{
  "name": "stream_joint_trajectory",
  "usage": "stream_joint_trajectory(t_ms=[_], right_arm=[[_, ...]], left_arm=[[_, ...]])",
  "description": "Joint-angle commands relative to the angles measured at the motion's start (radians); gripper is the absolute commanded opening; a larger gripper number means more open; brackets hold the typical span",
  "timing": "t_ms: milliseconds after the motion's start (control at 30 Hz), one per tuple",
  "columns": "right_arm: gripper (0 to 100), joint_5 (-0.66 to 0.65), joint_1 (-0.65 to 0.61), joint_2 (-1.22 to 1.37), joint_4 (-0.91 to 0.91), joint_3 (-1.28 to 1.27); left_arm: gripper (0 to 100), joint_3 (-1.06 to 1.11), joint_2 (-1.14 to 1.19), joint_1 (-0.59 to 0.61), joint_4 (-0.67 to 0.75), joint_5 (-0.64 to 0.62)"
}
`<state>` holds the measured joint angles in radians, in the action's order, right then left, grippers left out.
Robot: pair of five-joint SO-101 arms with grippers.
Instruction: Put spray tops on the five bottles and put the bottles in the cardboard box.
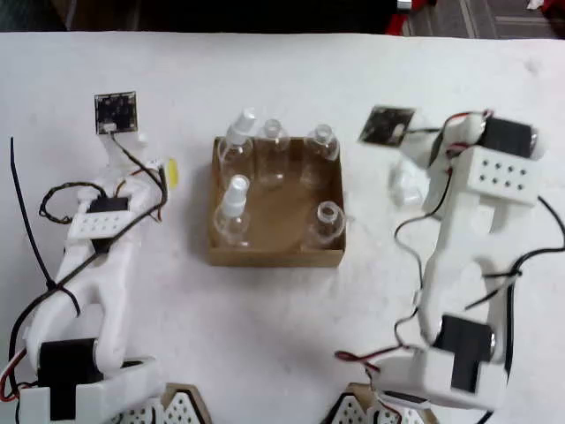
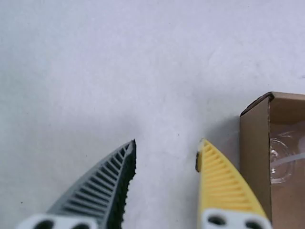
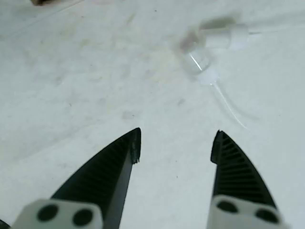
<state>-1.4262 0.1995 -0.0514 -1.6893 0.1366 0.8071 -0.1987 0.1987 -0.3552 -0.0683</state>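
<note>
The cardboard box sits mid-table and holds five clear bottles. Two of them carry white spray tops; three stand with bare necks. Two loose spray tops, one trailing a thin tube, lie on the table ahead of my right gripper, which is open with nothing in it. My left gripper hovers open over the table beside the box's corner. In the high view its yellow finger is just left of the box.
White tabletop all round the box. The right arm's body stands right of the box, the left arm's body to its left, both with loose cables. The table's far edge meets a dark floor.
</note>
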Motion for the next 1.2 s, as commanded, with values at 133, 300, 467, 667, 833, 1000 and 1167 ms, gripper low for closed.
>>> stream_joint_trajectory(t_ms=[133, 300, 467, 667, 833, 1000, 1167], right_arm=[[20.9, -0.021, -0.021, -0.197, 0.197, -0.267], [20.9, -0.021, -0.005, -0.24, 0.219, -0.295], [20.9, 0.072, -0.081, -0.237, 0.22, -0.296], [20.9, 0.377, -0.194, -0.097, 0.4, -0.285], [20.8, 0.942, -0.199, 0.105, 0.501, -0.218], [20.8, 1.402, -0.193, 0.265, 0.504, -0.163], [20.8, 1.602, -0.208, 0.348, 0.507, -0.124]], left_arm=[[20, -0.003, -0.048, -0.012, 0.031, 0.008], [20, -0.002, -0.048, -0.012, 0.031, 0.009], [20, -0.002, -0.048, -0.012, 0.032, 0.009], [20, -0.002, -0.048, -0.012, 0.032, 0.009], [20, -0.002, -0.047, -0.012, 0.032, 0.009], [20, -0.002, -0.047, -0.013, 0.032, 0.009], [20, -0.002, -0.047, -0.028, 0.032, 0.052]])
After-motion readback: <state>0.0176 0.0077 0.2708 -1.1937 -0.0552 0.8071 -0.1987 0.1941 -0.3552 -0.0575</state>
